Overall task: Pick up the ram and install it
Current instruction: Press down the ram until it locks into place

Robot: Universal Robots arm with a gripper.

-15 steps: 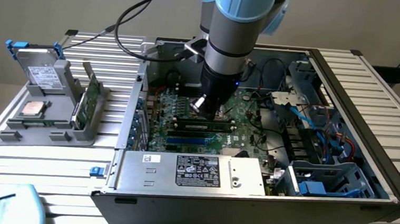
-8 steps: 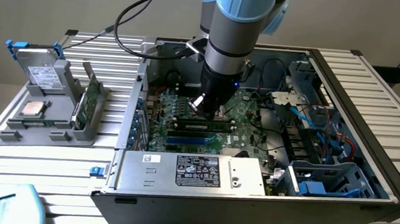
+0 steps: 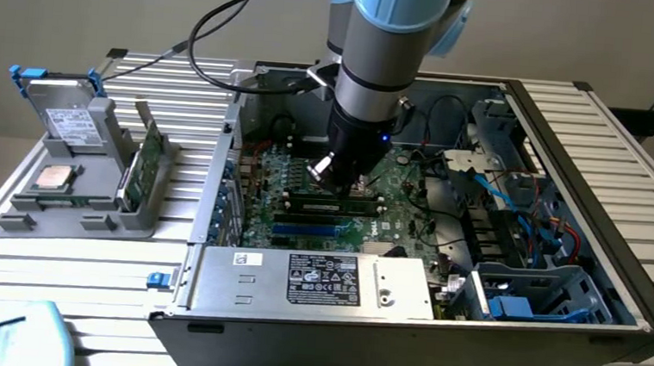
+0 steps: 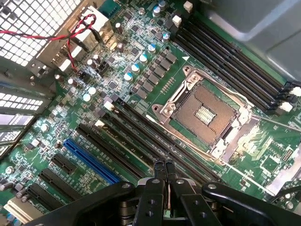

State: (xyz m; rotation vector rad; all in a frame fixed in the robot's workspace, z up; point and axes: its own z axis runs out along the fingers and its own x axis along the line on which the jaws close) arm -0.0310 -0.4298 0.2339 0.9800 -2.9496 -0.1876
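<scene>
The tool (image 4: pixel 164 165) is pressed together with nothing between its fingers, and it hovers just over the long dark memory slots (image 4: pixel 141 136) of the motherboard (image 3: pixel 338 192), beside the open processor socket (image 4: pixel 204 113). A ram (image 3: pixel 141 170) stands upright in the grey holder (image 3: pixel 72 208) on the counter (image 3: pixel 56 268), well apart from the tool and outside the computer case (image 3: pixel 604 168). The risk I see: shut fingers going lower could hit the slot latches or the socket pins.

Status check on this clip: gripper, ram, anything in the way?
Gripper shut, holding nothing, low over the motherboard's memory slots. Ram upright in the grey holder, outside the case. Nothing blocking the slots.
</scene>
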